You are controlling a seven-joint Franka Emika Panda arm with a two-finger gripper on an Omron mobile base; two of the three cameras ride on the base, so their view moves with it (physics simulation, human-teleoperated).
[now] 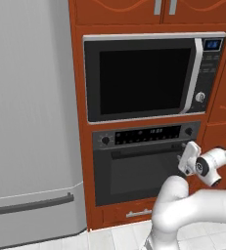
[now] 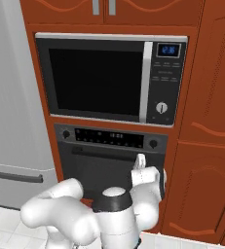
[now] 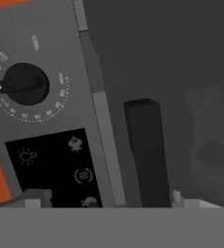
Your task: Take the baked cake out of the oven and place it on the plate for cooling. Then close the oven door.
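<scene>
The gripper (image 3: 108,198) is wide open and holds nothing; its two tips sit on either side of the right end of the black bar handle (image 3: 145,150), close to it; just beside that end is a round knob (image 3: 24,83) on the control strip; the oven door (image 1: 139,173) is shut, at the bottom of the tall cabinet, under the microwave (image 1: 148,75); the baked cake must be inside, hidden; the handle looks hard and smooth, so grab it square across the bar; the door likely feels heavy.
</scene>
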